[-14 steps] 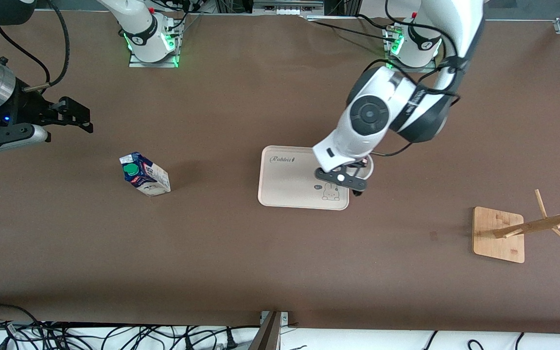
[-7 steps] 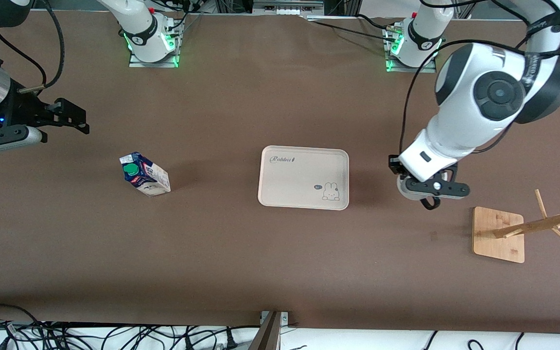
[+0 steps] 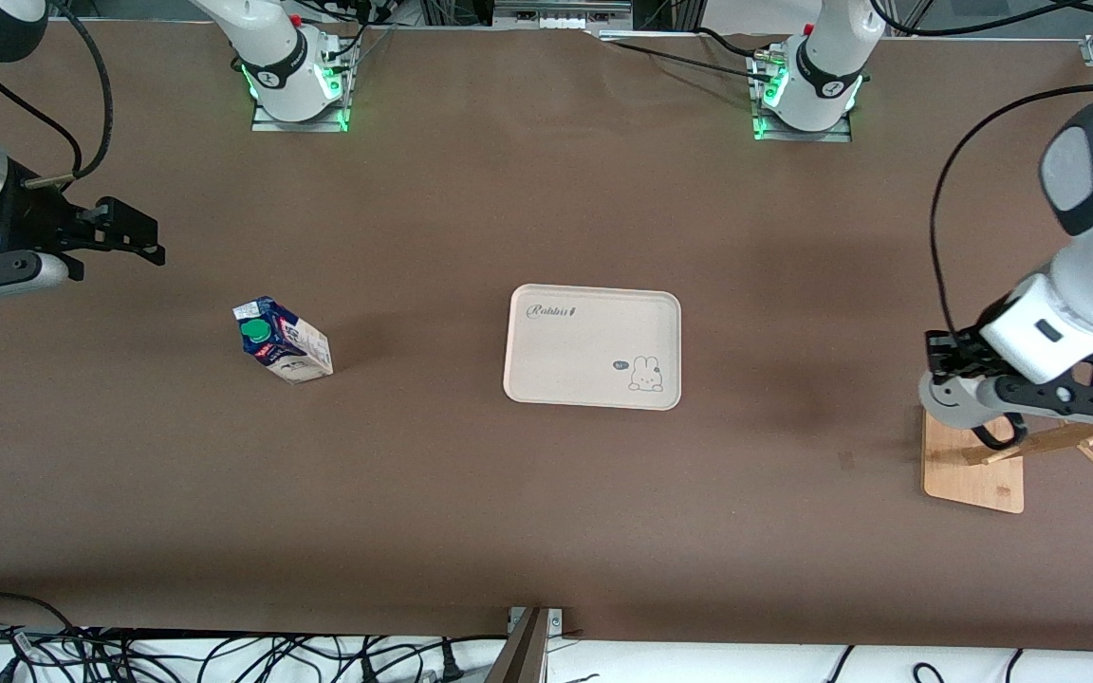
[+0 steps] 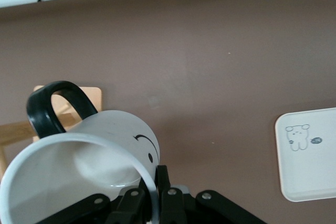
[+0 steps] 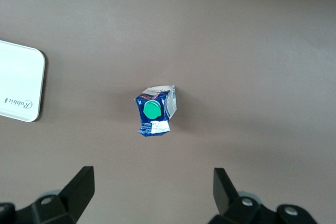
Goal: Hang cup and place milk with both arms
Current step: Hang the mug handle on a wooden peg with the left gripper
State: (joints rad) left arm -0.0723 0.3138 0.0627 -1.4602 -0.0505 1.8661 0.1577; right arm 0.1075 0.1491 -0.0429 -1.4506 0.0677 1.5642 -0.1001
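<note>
The white cup (image 3: pixel 947 408) with its black handle (image 3: pixel 997 434) hangs tilted in my left gripper (image 3: pixel 978 394), up in the air over the wooden rack's base (image 3: pixel 969 474). In the left wrist view the left gripper (image 4: pixel 155 192) is shut on the rim of the cup (image 4: pixel 105 150), smiley side showing, handle (image 4: pixel 52 103) toward the rack base (image 4: pixel 93 94). The milk (image 3: pixel 281 340) stands on the table toward the right arm's end and also shows in the right wrist view (image 5: pixel 155 111). My right gripper (image 3: pixel 143 232) is open and empty, up over the table beside the milk (image 5: pixel 152 184).
A cream tray (image 3: pixel 592 323) with a rabbit drawing lies mid-table; it shows in the left wrist view (image 4: pixel 307 182) and in the right wrist view (image 5: pixel 18 82). The rack's slanted pole and pegs (image 3: pixel 1078 436) lean toward the table's end. Cables lie along the table's near edge.
My left arm has swung with the cup from the tray's edge toward the left arm's end of the table, to over the rack base. My right gripper has drifted slightly away from the milk.
</note>
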